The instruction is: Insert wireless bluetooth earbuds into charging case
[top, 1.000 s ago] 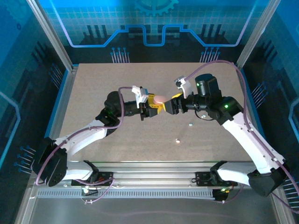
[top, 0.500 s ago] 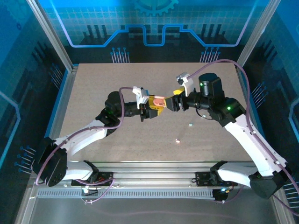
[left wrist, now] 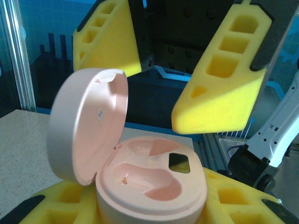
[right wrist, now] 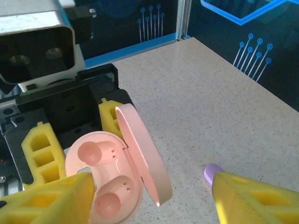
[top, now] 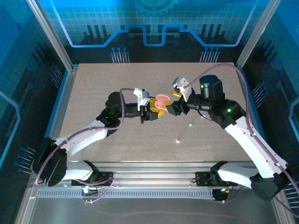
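Clamping the open pink case (left wrist: 149, 182), left fingers (left wrist: 233, 198) face right fingers (right wrist: 254, 196) spread wide.

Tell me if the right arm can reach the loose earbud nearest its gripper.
Probably yes: the right gripper is open and empty, and that earbud lies on bare table close by, with nothing between them.

Top camera looks down from afar; both wrist cameras (very close, facing each other) share the open pink case (left wrist: 149, 186).
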Motion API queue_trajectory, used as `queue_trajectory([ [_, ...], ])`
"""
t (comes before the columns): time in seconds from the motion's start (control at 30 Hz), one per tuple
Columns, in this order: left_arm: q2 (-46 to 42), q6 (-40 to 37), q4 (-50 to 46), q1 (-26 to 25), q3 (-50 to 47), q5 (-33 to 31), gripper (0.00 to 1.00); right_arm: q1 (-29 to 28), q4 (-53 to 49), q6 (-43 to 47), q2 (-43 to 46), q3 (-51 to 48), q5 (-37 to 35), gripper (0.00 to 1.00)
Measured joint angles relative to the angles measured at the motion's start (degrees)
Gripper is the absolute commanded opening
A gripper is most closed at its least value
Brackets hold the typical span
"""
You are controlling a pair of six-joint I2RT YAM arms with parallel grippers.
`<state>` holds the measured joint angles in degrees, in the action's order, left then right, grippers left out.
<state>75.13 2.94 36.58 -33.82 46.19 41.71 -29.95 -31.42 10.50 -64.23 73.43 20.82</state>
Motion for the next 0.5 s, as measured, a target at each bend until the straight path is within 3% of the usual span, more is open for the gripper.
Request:
queue_trajectory([
  [0.3, 0.0, -0.09, 0.37, -0.11, 0.0, 0.59, 0.33, 0.02, 0.0, 4.13, -1.22, 0.09, 2.08, 0.71],
  [0.5, -0.02, -1.11, 1.57, -0.11, -1.46, -0.76, 0.33, 0.92, 2.58, -1.97, 3.3, -0.68, 0.46, 0.74],
])
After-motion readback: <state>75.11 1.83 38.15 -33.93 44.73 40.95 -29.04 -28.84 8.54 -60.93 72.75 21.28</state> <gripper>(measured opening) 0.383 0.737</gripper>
